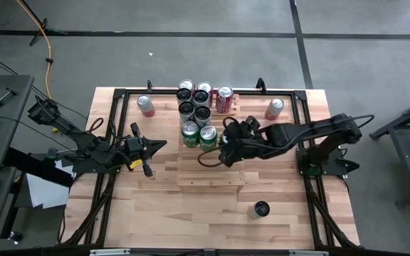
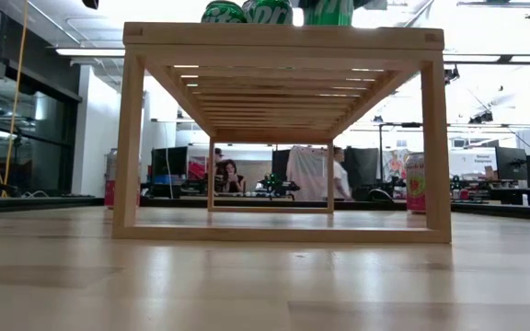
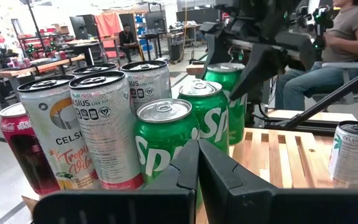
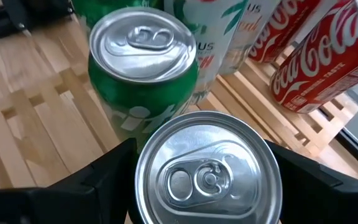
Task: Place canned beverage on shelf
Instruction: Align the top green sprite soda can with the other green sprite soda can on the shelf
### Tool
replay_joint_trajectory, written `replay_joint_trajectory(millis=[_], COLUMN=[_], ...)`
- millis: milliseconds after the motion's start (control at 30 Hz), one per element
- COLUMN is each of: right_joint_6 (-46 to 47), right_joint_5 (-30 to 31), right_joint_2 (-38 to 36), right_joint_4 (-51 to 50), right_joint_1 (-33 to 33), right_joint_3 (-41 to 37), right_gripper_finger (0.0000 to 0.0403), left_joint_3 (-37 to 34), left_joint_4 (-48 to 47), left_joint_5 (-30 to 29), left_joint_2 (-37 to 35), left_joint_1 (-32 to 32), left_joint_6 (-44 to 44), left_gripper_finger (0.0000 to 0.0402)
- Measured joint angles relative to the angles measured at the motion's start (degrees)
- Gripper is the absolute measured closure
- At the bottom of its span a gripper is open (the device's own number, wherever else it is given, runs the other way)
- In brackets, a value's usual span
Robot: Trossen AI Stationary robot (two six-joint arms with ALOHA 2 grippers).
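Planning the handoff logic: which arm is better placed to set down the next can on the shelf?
Right. The right pincer is shut on a green can over the shelf, beside the standing cans. The left pincer is shut, empty, off the shelf's left side.

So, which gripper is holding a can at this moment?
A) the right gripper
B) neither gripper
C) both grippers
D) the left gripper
A: in the right wrist view, the right gripper has its fingers on either side of a silver-topped can over the shelf, while the left gripper is shut with nothing between its fingers.
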Motion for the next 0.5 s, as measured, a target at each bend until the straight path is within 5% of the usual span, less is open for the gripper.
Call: replay_joint_trajectory(millis=[500], right_joint_6=[0.0], right_joint_5=[-0.7], right_joint_2=[0.5], right_joint_4=[0.3], right_joint_1=[-0.5], right_joint_3=[0.0], right_gripper_finger=[0.0119], left_joint_3=[0.0], left_joint_4=[0.0], left_joint_5=[0.0], left_joint_2=[0.0], left_joint_1=[0.0], left_joint_6=[0.0], left_gripper_finger=[0.0402])
